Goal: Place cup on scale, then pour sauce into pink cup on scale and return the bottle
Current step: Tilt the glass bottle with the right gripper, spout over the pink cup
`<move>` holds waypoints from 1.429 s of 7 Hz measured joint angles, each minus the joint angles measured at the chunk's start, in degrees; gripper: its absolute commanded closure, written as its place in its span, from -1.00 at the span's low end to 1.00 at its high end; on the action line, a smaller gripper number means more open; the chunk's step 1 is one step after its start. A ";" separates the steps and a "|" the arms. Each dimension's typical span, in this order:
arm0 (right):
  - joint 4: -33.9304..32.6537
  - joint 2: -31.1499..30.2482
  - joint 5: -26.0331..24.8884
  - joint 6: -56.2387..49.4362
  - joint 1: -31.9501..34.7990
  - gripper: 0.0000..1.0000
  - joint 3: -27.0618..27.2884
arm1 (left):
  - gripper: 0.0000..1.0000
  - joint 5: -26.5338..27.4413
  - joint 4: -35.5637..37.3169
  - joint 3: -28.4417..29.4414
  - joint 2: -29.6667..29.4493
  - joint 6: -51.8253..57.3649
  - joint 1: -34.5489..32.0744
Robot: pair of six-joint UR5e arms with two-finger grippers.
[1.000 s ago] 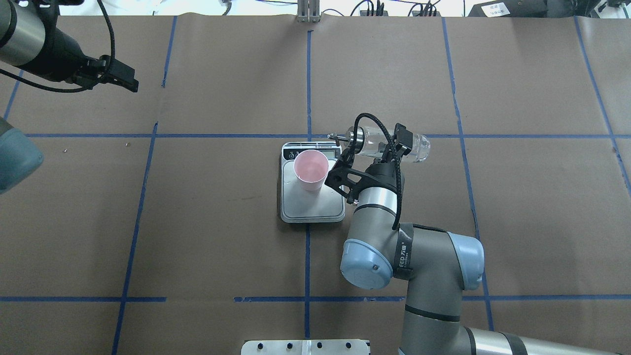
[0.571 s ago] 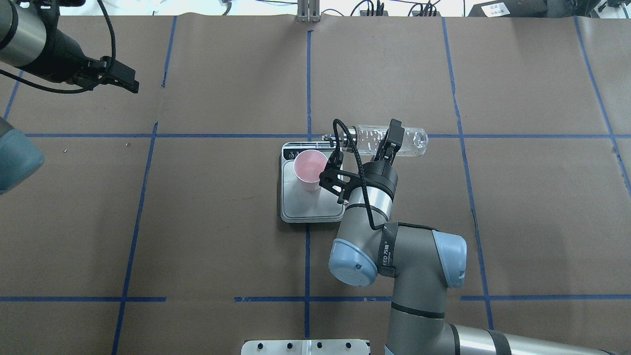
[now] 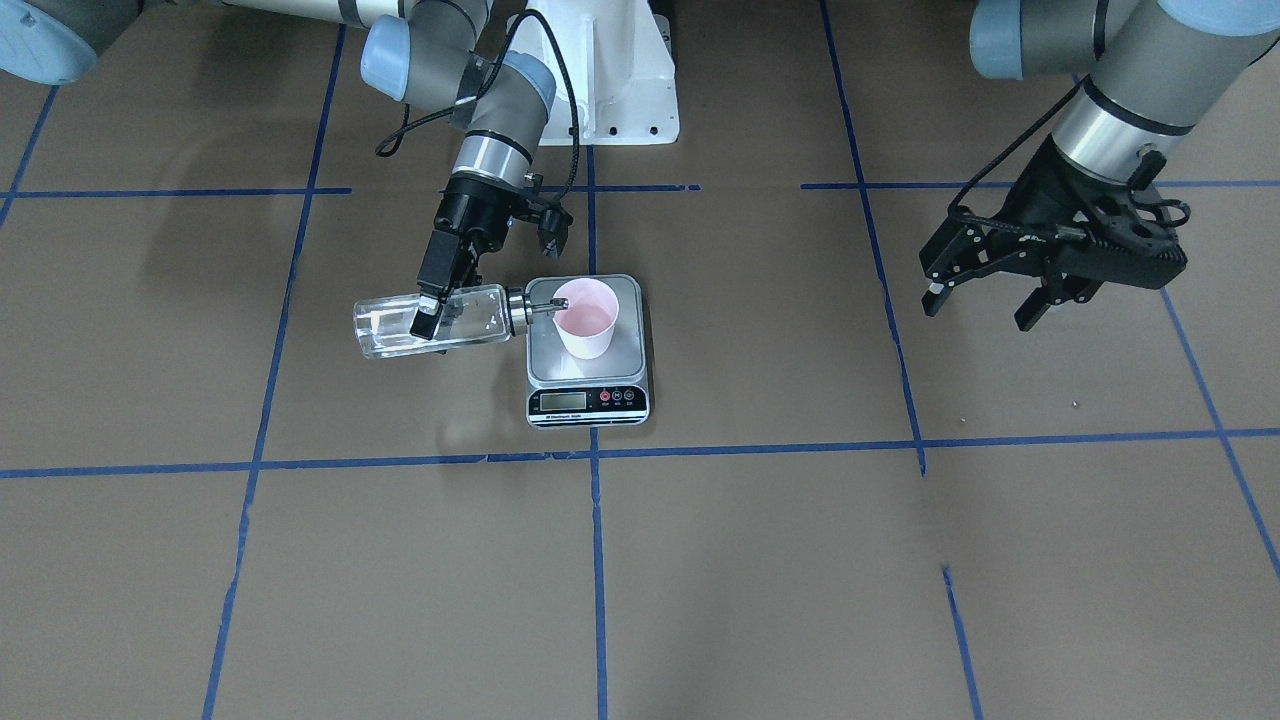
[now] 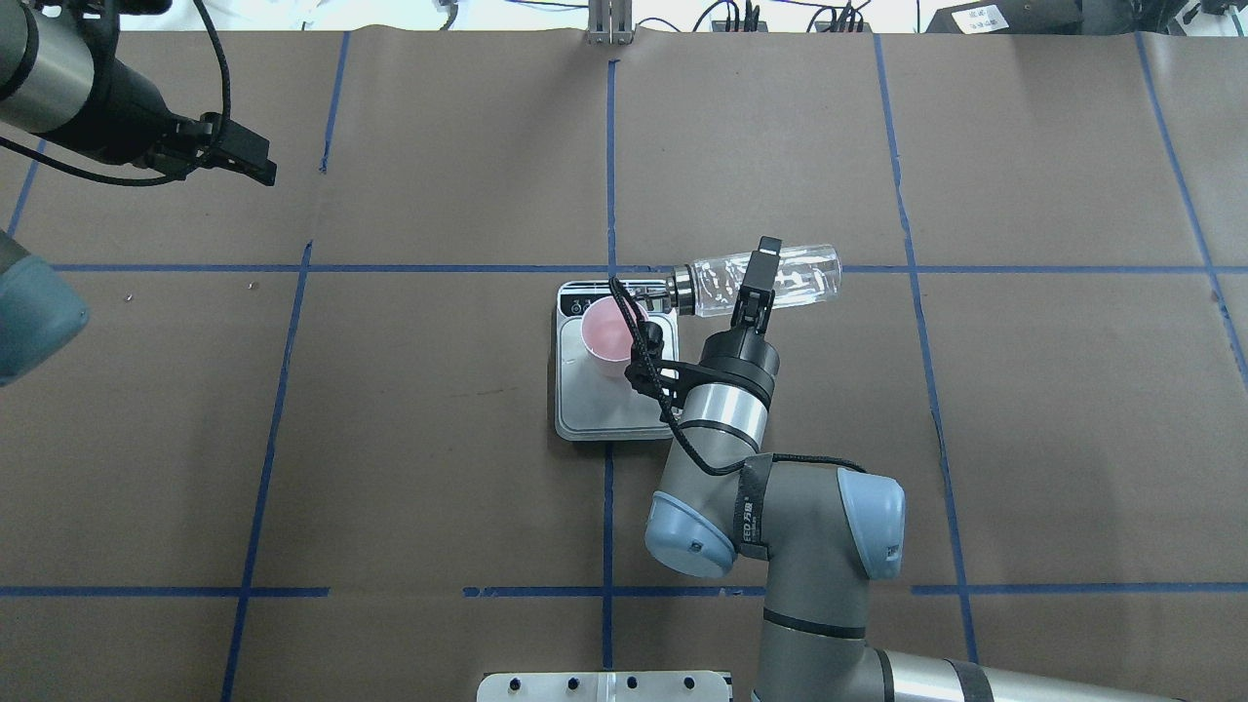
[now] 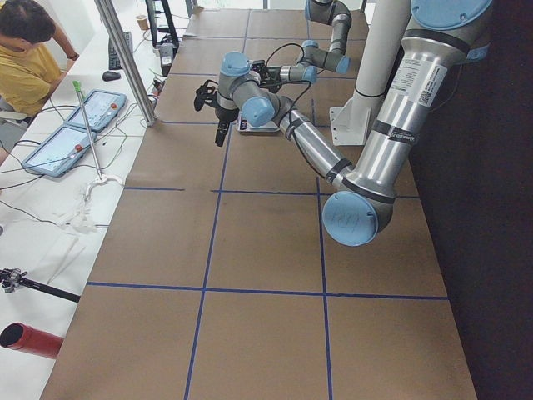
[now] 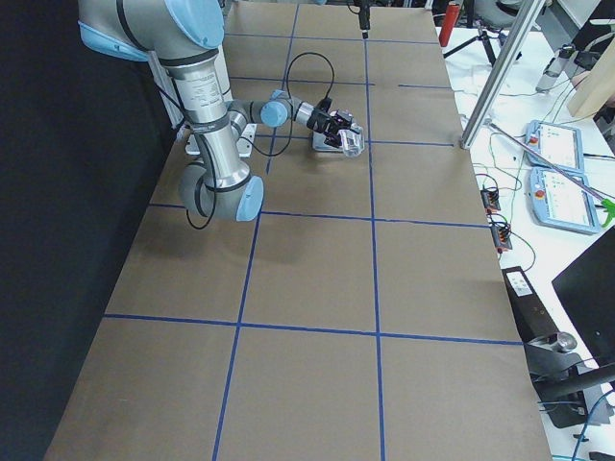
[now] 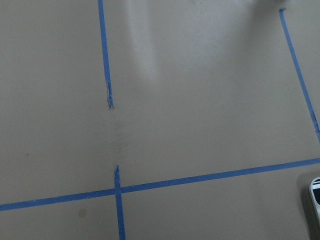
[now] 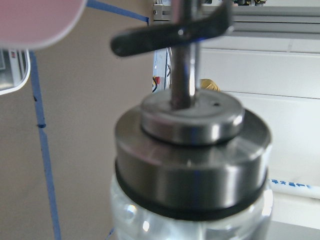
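From across the table (image 3: pixel 760 560) you can see the spout's tip sits right over the rim of the cup (image 3: pixel 588 318). From over the robot's shoulders, the right arm and its cable partly cover that cup (image 4: pixel 606 331). The right wrist camera adds a close look at the steel cap (image 8: pixel 192 160) and spout (image 8: pixel 182 50), with a blurred pink rim at its top left corner. The left wrist camera catches only taped table and a sliver of the scale (image 7: pixel 316 195).

The right hand (image 3: pixel 430 315) is clamped across the bottle (image 3: pixel 480 315), which lies nearly level with clear sauce (image 3: pixel 385 335) inside. The cup stands on the scale (image 3: pixel 590 400). The left hand (image 3: pixel 978 310) hangs well apart, fingers spread, holding nothing.

The scale's display is too small to read, and white lettering on the right arm's black band (image 4: pixel 749 507) is only partly legible.
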 measured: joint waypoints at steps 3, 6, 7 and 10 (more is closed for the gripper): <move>-0.29 0.03 -2.72 -7.66 -0.35 1.00 -0.32 | -1.00 0.00 0.00 -0.11 0.00 -0.17 -0.05; -0.34 0.11 -4.21 -13.47 -0.17 1.00 -0.28 | -1.00 0.00 0.00 -0.22 -0.02 -0.36 -0.06; -0.34 0.12 -4.43 -14.37 -0.09 1.00 -0.23 | -1.00 0.00 0.00 -0.32 -0.01 -0.48 -0.06; -0.32 0.25 -4.60 -15.89 0.11 1.00 0.29 | -1.00 -0.06 0.00 -0.39 0.06 -0.61 -0.05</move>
